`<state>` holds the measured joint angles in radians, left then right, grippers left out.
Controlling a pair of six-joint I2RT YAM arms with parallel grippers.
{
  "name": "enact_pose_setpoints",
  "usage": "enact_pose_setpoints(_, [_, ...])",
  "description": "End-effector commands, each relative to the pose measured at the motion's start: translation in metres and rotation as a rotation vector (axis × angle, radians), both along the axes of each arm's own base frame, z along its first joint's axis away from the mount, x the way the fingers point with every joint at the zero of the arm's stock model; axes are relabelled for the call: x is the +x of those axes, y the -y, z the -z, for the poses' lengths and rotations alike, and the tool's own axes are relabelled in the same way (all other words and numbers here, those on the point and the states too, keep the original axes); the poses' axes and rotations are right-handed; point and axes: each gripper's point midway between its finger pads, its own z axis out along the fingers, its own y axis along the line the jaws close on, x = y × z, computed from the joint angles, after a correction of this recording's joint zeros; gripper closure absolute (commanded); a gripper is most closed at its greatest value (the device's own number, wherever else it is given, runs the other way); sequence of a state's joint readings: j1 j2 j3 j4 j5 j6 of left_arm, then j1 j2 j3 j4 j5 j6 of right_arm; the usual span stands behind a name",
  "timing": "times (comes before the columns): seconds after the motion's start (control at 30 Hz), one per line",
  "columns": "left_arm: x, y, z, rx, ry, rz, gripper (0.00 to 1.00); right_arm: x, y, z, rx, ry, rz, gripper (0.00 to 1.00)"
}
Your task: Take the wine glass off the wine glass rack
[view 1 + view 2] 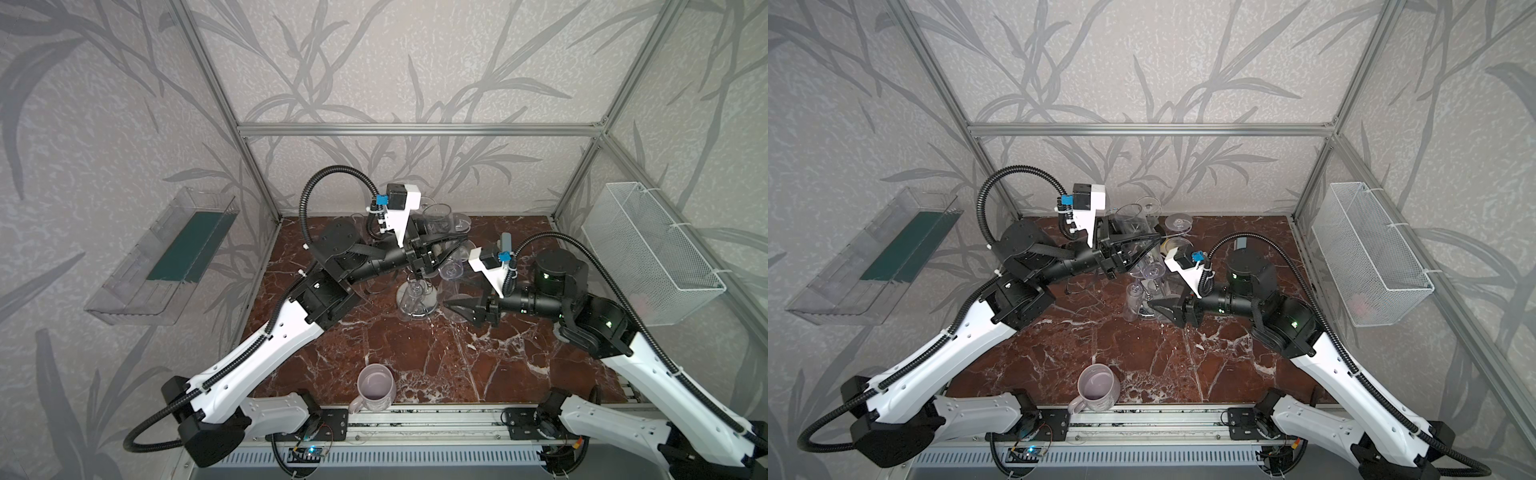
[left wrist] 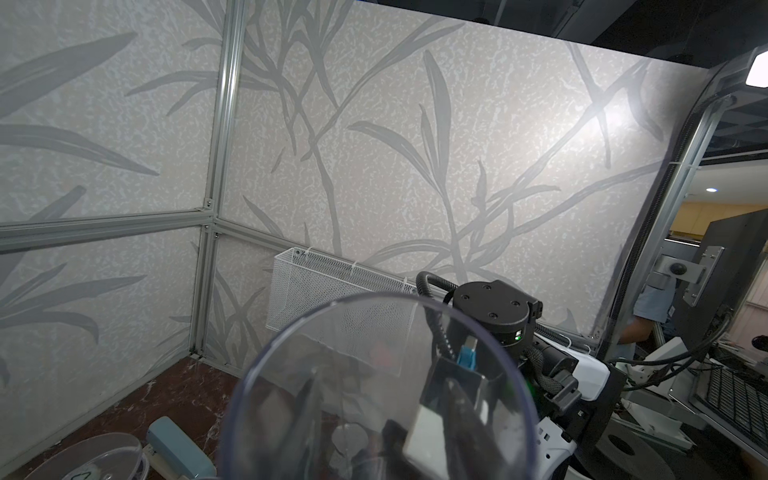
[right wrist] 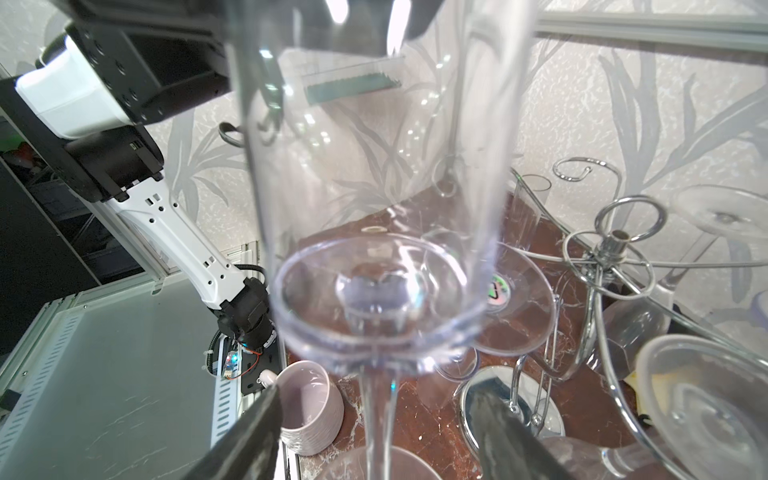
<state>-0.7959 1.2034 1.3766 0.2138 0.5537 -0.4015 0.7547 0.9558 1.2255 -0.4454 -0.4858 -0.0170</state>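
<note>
Spreading under everything, the red-brown marble counter (image 1: 436,361) carries the chrome wine glass rack (image 3: 614,245) toward the middle of its rear half. The rack's mirror base sits flat on the stone, and other glasses (image 3: 725,216) hang foot-up from its scrolled arms, as such a rack is meant to keep them. The wine glass (image 3: 374,253) in play does not hang: it is upright in the air just beside those arms, rim up and foot down, so I judge it off the rack. Overlapping clear plastic keeps me from ruling out a light touch. A lilac mug (image 1: 376,388) waits at the counter's front edge, well apart and out of the way. The left hand (image 1: 1150,243), reaching in from the left edge, is clamped across the bowl and leaves the stem free below. The right hand (image 3: 378,392), coming from the right edge a little lower, has its fingers (image 3: 257,436) spread apart. The stem runs between them and seems to touch neither. The glass's weight therefore looks to rest with the left hand alone, an arrangement that reads as a handover.
</note>
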Motion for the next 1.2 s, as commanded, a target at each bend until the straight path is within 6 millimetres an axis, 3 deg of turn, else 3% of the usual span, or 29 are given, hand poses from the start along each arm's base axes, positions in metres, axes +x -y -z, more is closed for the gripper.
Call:
enact_pose_setpoints(0.0, [-0.011,-0.022,-0.02,-0.044,0.072,-0.051,0.66,-0.006,0.005,-0.028,0.083,0.087,0.003,0.26])
enact_pose_setpoints(0.3, [-0.023,-0.052,-0.01,-0.01,0.072,-0.138,0.66,-0.003,0.021,-0.056,0.176,0.197,0.088,0.22])
enact_pose_setpoints(0.57, [-0.029,-0.08,0.01,0.052,0.039,-0.243,0.66,-0.001,0.032,-0.059,0.186,0.228,0.147,0.22])
enact_pose_setpoints(0.9, [-0.024,-0.131,0.057,0.166,0.013,-0.487,0.66,0.004,0.038,-0.053,0.184,0.235,0.196,0.22])
enact_pose_setpoints(1.17, [0.002,-0.179,0.098,0.273,0.012,-0.798,0.65,0.007,0.039,-0.049,0.185,0.236,0.213,0.22])
